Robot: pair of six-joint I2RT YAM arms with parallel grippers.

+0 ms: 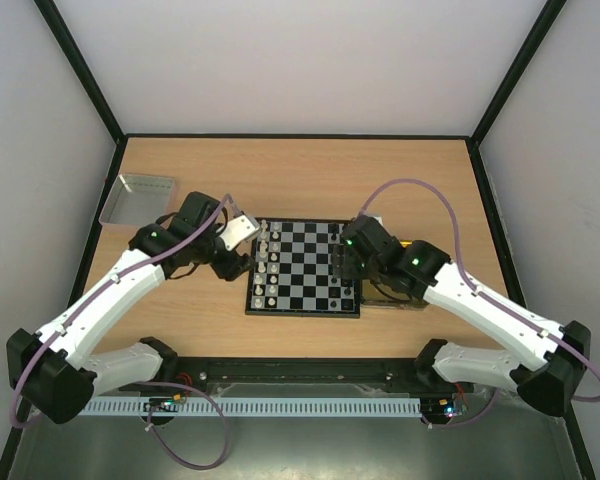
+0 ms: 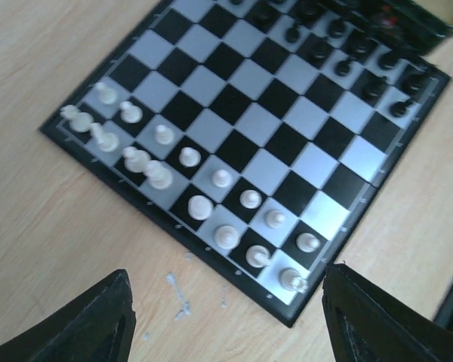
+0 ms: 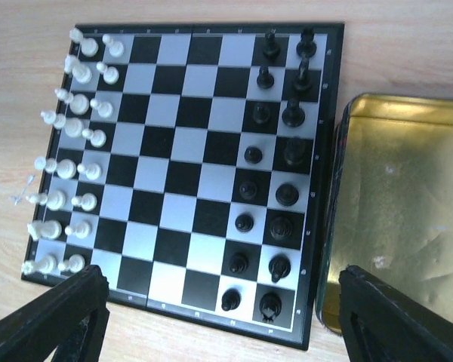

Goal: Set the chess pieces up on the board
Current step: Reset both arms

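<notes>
The board [image 1: 305, 268] lies in the middle of the table. White chess pieces [image 1: 263, 262] fill its two left columns and black chess pieces [image 1: 342, 268] its two right columns. My left gripper [image 1: 242, 264] hovers open at the board's left edge. In the left wrist view the gripper [image 2: 227, 283] has only table and the board's corner between its fingers, with the white pieces [image 2: 200, 206] just ahead. My right gripper [image 1: 346, 266] hangs open over the black side. The right wrist view shows this gripper [image 3: 223, 279] wide apart above the board [image 3: 185, 143] and the black pieces [image 3: 287, 194], holding nothing.
A shiny yellow tray [image 3: 400, 211] sits tight against the board's right edge, under my right arm. A clear tray [image 1: 140, 197] lies at the table's far left. Small pale scuffs [image 2: 180, 298] mark the wood near the left gripper.
</notes>
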